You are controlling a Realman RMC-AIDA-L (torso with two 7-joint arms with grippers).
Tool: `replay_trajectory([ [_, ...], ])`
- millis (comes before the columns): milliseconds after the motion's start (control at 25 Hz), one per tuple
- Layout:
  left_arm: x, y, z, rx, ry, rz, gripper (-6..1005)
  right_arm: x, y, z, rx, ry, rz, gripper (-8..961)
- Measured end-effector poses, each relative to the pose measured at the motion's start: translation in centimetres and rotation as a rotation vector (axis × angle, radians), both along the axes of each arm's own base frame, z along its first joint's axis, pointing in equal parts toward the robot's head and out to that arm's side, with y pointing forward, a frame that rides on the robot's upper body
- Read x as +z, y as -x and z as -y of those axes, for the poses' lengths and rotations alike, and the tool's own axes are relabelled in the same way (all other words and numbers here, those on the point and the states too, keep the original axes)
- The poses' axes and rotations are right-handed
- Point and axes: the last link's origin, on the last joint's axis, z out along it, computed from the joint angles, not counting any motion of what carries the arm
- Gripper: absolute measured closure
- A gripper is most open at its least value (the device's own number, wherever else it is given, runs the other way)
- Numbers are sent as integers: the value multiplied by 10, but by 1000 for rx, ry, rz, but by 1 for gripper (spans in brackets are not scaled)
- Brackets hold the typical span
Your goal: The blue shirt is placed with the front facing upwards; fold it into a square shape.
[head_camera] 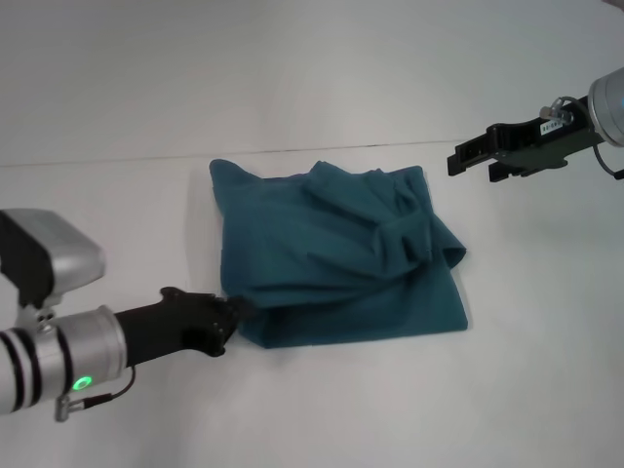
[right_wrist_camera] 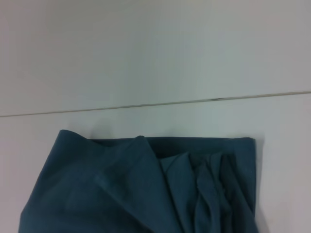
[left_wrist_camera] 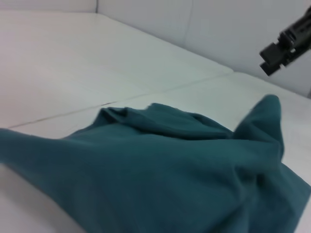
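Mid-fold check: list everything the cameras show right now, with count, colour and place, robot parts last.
blue shirt: one, dark teal-blue, bunched into a rough square at the table's centre, folds piled on its right half.
table: one, white, under the shirt; a thin seam line crosses it behind the shirt.
left gripper: one, black, at the shirt's near-left corner, touching the fabric.
right gripper: one, black, raised clear of the shirt, beyond its far-right corner.

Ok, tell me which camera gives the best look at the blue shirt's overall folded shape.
The head view: it alone shows the whole blue shirt, a rough, bunched square, with the left gripper at its near-left corner. The left wrist view shows rumpled cloth up close; the right wrist view shows just the far edge and its pleats.
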Motion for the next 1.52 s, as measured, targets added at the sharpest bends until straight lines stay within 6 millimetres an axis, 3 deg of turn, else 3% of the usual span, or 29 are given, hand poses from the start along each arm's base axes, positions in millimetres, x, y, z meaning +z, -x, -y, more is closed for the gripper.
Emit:
replay_trajectory([
  [440,7,25,10,60,-11,-26,968,1,1,-1,2,-2,0,242],
  [880,9,25,15,50,11,6,947,1,2,-1,4,-2,1,242],
  [1200,48,26,22,62,-20,208,932,1,1,-1,4,-2,1,242],
  [1520,74,25,13,304,44,422,652,1,3,-1,8,1,1,242],
])
